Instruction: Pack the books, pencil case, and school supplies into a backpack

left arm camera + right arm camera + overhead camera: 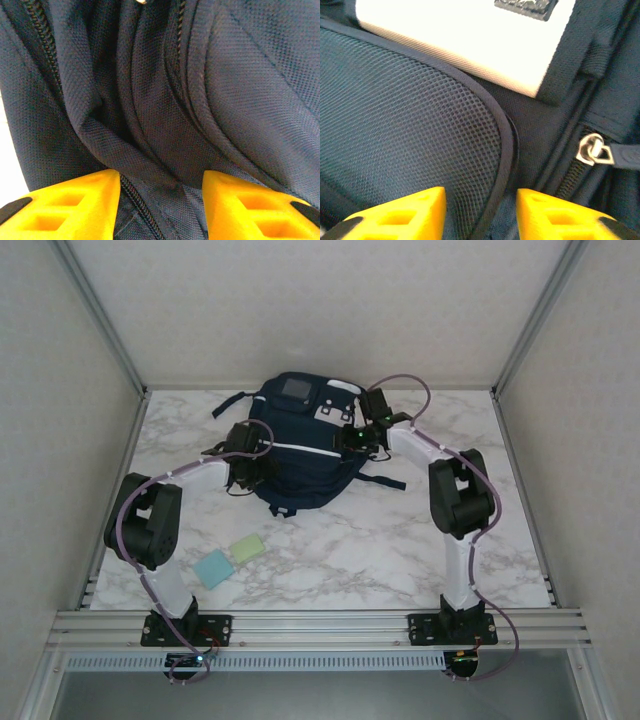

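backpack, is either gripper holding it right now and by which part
Neither visibly grips it. The left gripper stands open over a zipper fold of the backpack; the right gripper stands open astride its mesh pocket rim.

White arms (195,478), black joints (150,522), yellow claws (161,207)

Marble table (400,540) (grey-veined), pale walls (60,440)

The navy backpack (300,455) lies flat at 12 o'clock, a thin white stripe across it. At 7 o'clock lies the pale blue pad (213,568), with the pale green pad (247,547) just beside it at its 1 o'clock.
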You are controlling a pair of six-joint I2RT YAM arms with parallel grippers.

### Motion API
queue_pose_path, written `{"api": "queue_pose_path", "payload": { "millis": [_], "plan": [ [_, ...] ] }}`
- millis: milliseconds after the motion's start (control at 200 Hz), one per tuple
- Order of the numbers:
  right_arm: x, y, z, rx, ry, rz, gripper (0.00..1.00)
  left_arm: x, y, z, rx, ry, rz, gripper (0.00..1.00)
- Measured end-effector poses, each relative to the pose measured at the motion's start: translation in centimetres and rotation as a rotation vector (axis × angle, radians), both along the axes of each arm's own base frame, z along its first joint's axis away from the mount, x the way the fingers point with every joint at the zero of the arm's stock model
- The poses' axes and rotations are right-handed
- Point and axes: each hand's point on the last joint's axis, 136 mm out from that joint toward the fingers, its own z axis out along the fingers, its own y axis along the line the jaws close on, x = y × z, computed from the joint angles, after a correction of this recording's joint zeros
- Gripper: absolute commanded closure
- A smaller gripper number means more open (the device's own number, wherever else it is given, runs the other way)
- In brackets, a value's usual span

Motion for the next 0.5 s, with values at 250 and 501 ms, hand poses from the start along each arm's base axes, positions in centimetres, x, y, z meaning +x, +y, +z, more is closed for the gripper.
{"api": "queue_pose_path", "payload": {
  "millis": [250,501],
  "plan": [
    [0.3,0.7,-0.4,0.073,0.038,-0.022,1.0,0.2,0.4,0.0,0.033,0.012,-0.004,0.53],
    [-1.6,-0.2,1.7,0.155,-0.033,-0.069,1.0,2.9,0.0,-0.7,0.085,0.056,-0.041,0.53]
  ]
}}
